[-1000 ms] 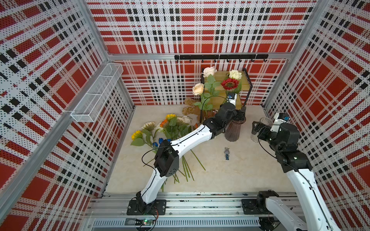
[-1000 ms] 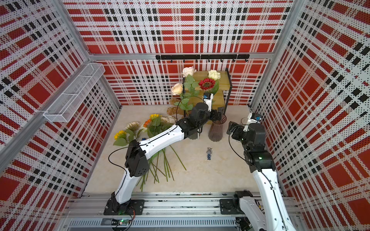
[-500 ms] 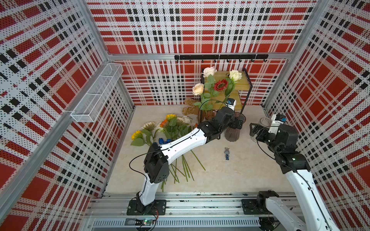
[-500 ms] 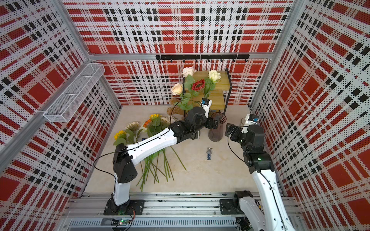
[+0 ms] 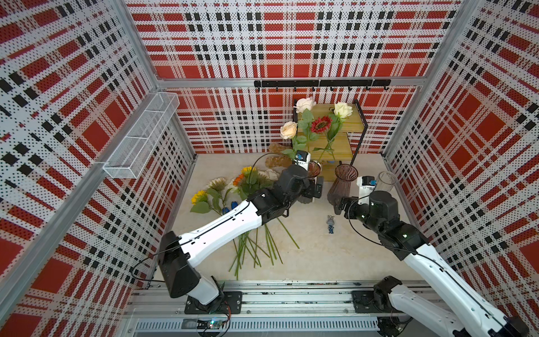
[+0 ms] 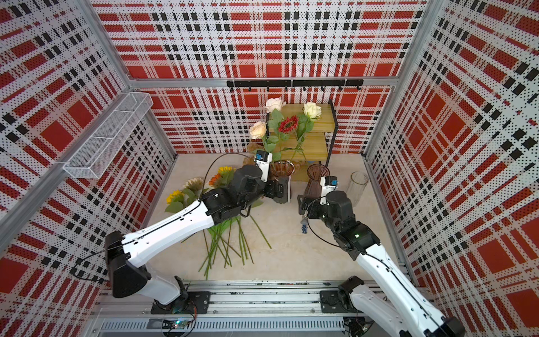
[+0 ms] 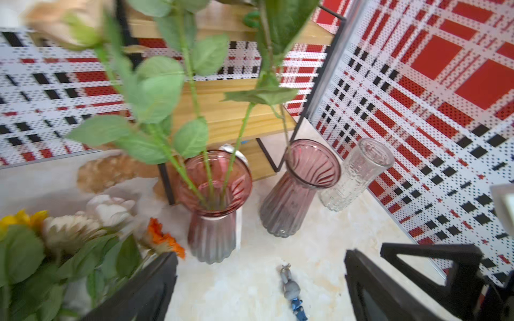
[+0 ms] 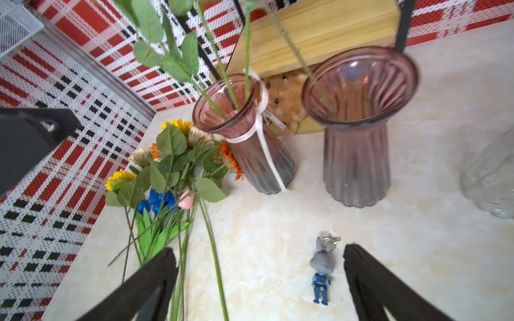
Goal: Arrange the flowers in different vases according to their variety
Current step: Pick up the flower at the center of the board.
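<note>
**Plaid-walled cell, flower sorting maybe half done**

Beige table (image 5: 306, 262), left to right: heap (image 5: 250, 178) of sunflowers and tulips lying loose, roses (image 5: 304, 104) in the ribboned vase (image 7: 214, 216), red sunflower (image 5: 320, 125) apparently in the second ribbed vase (image 7: 289, 200), clear vase (image 7: 353, 178) empty. Both the left gripper (image 5: 313, 191) and right gripper (image 5: 341, 205) gape wide, holding zilch.

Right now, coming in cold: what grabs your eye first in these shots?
Tall cream roses and a red sunflower rise at the back of the cell, the roses standing in a ribbed purple-brown glass vase tied with white ribbon. Beside that vase, a heap of loose sunflowers and blue tulips lies flat on the table. The left gripper and right gripper hang open and empty near the vases.
</note>
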### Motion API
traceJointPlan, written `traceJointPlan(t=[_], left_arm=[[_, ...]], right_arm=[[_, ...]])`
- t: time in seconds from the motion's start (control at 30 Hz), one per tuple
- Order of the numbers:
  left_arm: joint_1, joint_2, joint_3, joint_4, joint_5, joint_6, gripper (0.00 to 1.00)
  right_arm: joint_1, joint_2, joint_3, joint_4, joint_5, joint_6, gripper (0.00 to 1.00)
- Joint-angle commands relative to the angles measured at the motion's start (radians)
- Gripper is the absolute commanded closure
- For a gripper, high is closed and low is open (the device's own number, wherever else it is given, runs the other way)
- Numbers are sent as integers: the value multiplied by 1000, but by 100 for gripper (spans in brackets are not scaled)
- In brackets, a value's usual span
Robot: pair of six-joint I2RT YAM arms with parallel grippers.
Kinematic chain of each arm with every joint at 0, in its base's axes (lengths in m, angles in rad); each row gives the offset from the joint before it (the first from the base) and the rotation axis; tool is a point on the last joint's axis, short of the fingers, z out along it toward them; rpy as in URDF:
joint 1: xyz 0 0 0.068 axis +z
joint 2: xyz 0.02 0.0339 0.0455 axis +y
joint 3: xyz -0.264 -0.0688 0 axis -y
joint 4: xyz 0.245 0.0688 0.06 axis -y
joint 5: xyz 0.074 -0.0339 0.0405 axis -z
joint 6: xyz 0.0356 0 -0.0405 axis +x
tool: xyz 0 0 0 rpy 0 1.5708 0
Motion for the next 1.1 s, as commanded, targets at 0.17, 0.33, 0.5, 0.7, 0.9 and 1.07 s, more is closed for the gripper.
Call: traceJointPlan(t=[0.17,0.33,0.5,0.7,0.9,1.07], left_arm=[[287,-234,-245,-203,102,-189,6],[493,-245,-320,-287,273,-206,12],[622,-165,-323,-345,383,-153,19],[679,-51,-327,-349,400,-94,39],[699,66,-321,-277,424,-69,49],[702,158,-303,-260,451,-48,58]], right_arm=[[279,210,40,127,121,159,2],[381,375,91,225,118,261,6],[392,538,152,304,16,339,9],[392,707,265,328,-96,370,18],[392,782,294,364,-152,398,25],[392,788,303,358,-147,390,29]])
